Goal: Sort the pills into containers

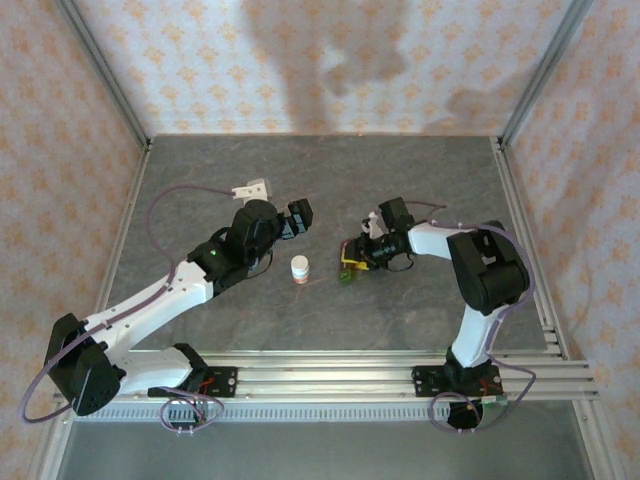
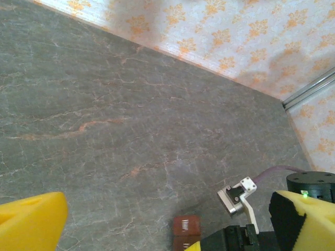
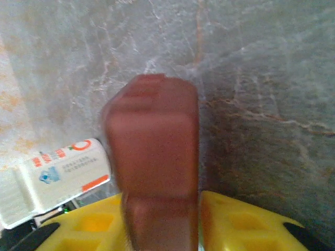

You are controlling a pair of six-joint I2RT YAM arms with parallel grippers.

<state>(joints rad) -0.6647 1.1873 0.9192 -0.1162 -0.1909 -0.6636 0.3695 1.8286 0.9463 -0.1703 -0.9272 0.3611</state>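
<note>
The right gripper [image 3: 159,222] closely brackets the red-brown end of the container strip [image 3: 154,151]; whether it pinches cannot be told. The strip lies at three o'clock of the white bottle [image 1: 300,268]. The left gripper [image 2: 167,219] gapes wide, empty. Placing the strip seems in hand; next, letting go cleanly.

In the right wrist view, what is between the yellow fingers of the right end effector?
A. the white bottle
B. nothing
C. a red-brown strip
C: the strip fills the gap between the fingers of the right end effector; the bottle is off to one side.
</note>
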